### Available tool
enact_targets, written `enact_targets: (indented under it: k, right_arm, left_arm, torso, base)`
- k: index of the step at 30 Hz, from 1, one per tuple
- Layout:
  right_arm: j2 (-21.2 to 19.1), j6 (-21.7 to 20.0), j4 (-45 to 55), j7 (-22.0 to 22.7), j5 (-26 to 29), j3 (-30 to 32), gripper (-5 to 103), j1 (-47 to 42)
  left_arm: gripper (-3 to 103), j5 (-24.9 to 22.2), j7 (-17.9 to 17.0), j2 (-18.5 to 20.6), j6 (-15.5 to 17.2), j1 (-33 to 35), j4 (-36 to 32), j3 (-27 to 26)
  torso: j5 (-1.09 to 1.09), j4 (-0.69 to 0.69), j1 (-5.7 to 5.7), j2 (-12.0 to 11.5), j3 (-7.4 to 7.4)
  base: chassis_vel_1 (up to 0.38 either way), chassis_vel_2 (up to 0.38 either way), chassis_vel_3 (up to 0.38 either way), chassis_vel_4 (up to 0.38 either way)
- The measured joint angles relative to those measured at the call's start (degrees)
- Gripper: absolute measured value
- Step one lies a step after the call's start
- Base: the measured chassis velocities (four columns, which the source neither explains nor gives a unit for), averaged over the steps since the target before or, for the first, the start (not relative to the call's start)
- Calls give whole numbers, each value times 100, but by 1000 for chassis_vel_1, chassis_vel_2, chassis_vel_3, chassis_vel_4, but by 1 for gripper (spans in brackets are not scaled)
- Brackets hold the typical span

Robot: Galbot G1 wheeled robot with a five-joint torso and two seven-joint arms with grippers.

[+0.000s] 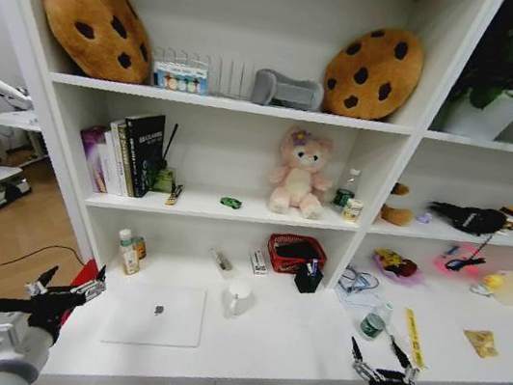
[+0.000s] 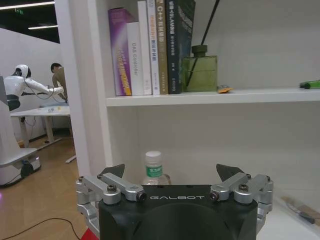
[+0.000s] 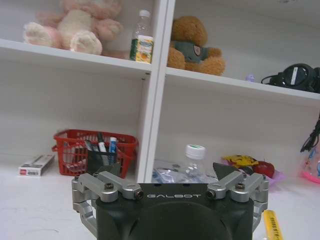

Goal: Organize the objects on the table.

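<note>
A thin silver laptop (image 1: 154, 314) lies closed on the white table (image 1: 290, 349), left of centre. On the middle shelf sits a tiny green toy car (image 1: 230, 202), which the left wrist view has far off (image 2: 310, 84). Pens stand in a black holder (image 1: 308, 278) in front of a red basket (image 1: 296, 253); the right wrist view shows a blue pen (image 3: 112, 146) and a black pen (image 3: 100, 142) there. My left gripper (image 1: 65, 291) hovers open off the table's left end, its fingers (image 2: 112, 172) spread and holding nothing. My right gripper (image 1: 384, 362) hangs open over the front right edge, fingers (image 3: 227, 170) apart.
A white mug (image 1: 238, 298) stands right of the laptop and a bottle (image 1: 130, 253) behind its left corner. A white-capped bottle (image 1: 375, 321), a yellow strip (image 1: 414, 337) and a clear bag (image 1: 354, 284) lie at the right. Books (image 1: 126, 154) and a pink bear (image 1: 298, 175) fill the shelf.
</note>
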Motion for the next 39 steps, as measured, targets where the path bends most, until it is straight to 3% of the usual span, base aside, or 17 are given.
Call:
enact_targets:
  k: [11,12,15,22,26,29,39]
  right_arm:
    - [-174,128,-342,-166,89,-273,100,401]
    - [-192,144,-378,-186,91,-316,100,440]
    - [-235,438,-529,-585,171,-395,100,554]
    - [-511,540,-706,-952,303,-487,100,839]
    - [-765,439,-849,-1045,469,-626,100,1227]
    - [-1156,49,-1153,-890,644,-1004,100,2011]
    - [-1347,-239,-1632,-864,635,-1693,100,2709]
  left_arm:
    - [100,0,7,-1,0,0,0,1]
    - [100,0,8,-1,0,1,-1,1]
    - [100,0,10,-1,0,0,0,2]
    - [100,0,7,-1,0,0,1,0]
    - [100,0,4,0,0,0,1,-1]
    - [100,0,3,0,0,0,1,-1]
    - [100,0,2,0,0,0,1,-1]
  torso:
    - [-4,2,-2,1,-1]
    - [3,4,-1,0,0]
    - [-1,2,-1,0,0]
    - [-6,0,-1,0,-1]
    - [-4,2,0,0,-1]
    - [-1,2,-1,0,0]
    - [-2,1,0,0,0]
  base:
    - [-270,-277,297,260]
    - [-208,-205,175,234]
    - [-45,-177,148,52]
    - [20,19,-3,-27]
    - [67,81,-63,-67]
    - [5,19,-6,-9]
    - [0,0,0,0]
